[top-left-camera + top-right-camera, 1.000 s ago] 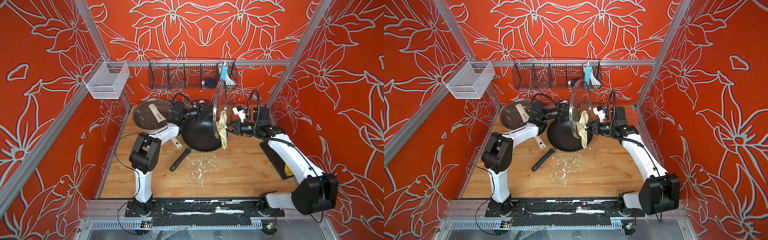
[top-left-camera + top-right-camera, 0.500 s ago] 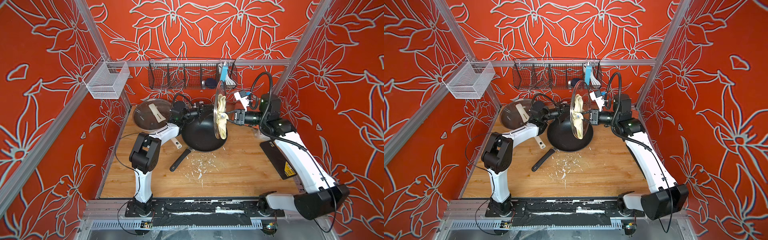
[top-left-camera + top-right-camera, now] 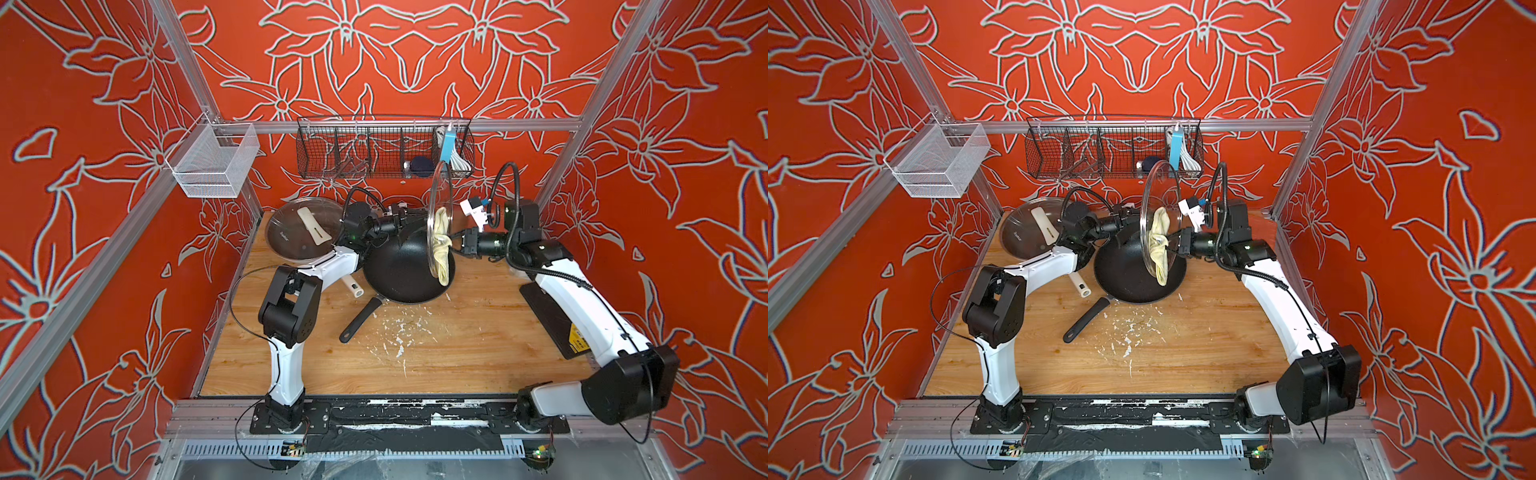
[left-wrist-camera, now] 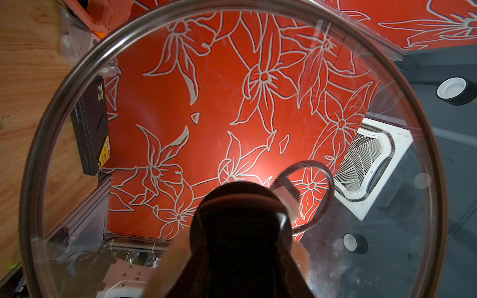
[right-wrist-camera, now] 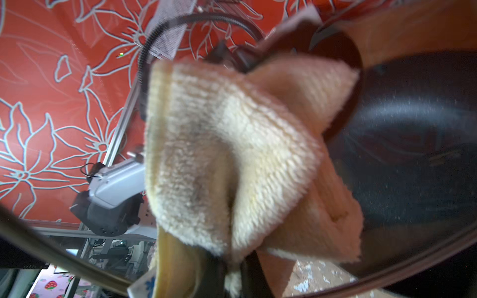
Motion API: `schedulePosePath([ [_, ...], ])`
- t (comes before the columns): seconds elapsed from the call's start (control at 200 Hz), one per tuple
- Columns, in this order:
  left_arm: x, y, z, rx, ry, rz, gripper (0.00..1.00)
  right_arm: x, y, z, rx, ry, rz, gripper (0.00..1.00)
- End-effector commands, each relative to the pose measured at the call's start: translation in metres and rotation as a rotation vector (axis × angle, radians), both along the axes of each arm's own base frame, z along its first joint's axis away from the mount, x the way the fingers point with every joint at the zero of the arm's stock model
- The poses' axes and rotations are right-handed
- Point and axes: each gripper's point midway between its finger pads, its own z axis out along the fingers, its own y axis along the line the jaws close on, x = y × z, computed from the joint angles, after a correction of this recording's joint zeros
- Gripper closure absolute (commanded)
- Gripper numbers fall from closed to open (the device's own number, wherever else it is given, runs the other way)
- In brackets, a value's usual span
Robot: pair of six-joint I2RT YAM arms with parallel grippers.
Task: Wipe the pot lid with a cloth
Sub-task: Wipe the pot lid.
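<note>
1. Pot lid (image 3: 439, 183) stands on edge above the black frying pan (image 3: 395, 274), my left gripper (image 3: 420, 219) clamped on its knob (image 4: 240, 214).
2. My right gripper (image 3: 455, 245), clamped tight on the stained cream cloth (image 3: 441, 245), presses it against the glass.

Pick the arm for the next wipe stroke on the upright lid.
Right. The right gripper is shut on the cloth, which lies against the glass lid. The left gripper is shut on the knob, holding the lid on edge above the black pan, so it likely can't wipe.
</note>
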Motion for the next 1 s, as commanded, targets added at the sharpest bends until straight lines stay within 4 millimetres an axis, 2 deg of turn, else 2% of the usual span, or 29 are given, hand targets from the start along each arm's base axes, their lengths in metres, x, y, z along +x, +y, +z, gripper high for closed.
schedulePosePath([
  [0.0,-0.016,0.004,0.059,-0.104,-0.142,-0.006,1.0,0.004,0.009,0.058,0.074,-0.133,0.033,1.0],
  [0.095,-0.017,0.004,0.06,-0.103,-0.147,-0.008,1.0,0.015,0.01,0.079,0.084,-0.167,0.014,1.0],
  [0.175,-0.017,0.004,0.059,-0.103,-0.147,-0.008,1.0,0.026,0.01,0.074,0.069,-0.161,-0.014,1.0],
  [0.28,-0.018,0.005,0.063,-0.106,-0.157,-0.01,1.0,0.043,0.005,0.04,0.025,-0.095,-0.063,1.0],
  [0.435,-0.02,0.005,0.068,-0.109,-0.174,-0.017,1.0,0.056,-0.007,-0.021,-0.037,0.014,-0.125,1.0],
  [0.49,-0.02,0.005,0.068,-0.11,-0.175,-0.017,1.0,0.058,-0.01,-0.035,-0.057,0.038,-0.139,1.0],
  [0.54,-0.02,0.005,0.067,-0.11,-0.172,-0.017,1.0,0.058,-0.01,-0.038,-0.057,0.045,-0.139,1.0],
  [0.585,-0.02,0.005,0.067,-0.11,-0.172,-0.018,1.0,0.057,-0.009,-0.033,-0.042,0.04,-0.135,1.0],
  [0.676,-0.02,0.005,0.065,-0.109,-0.171,-0.019,1.0,0.057,-0.005,-0.008,0.003,0.002,-0.121,1.0],
  [0.906,-0.02,0.004,0.061,-0.104,-0.176,-0.021,1.0,0.056,0.008,0.086,0.124,-0.156,-0.067,1.0],
  [0.961,-0.021,0.004,0.062,-0.102,-0.18,-0.024,1.0,0.058,0.008,0.098,0.131,-0.177,-0.079,1.0],
  [0.996,-0.021,0.003,0.061,-0.101,-0.18,-0.026,1.0,0.062,0.007,0.098,0.126,-0.179,-0.09,1.0],
])
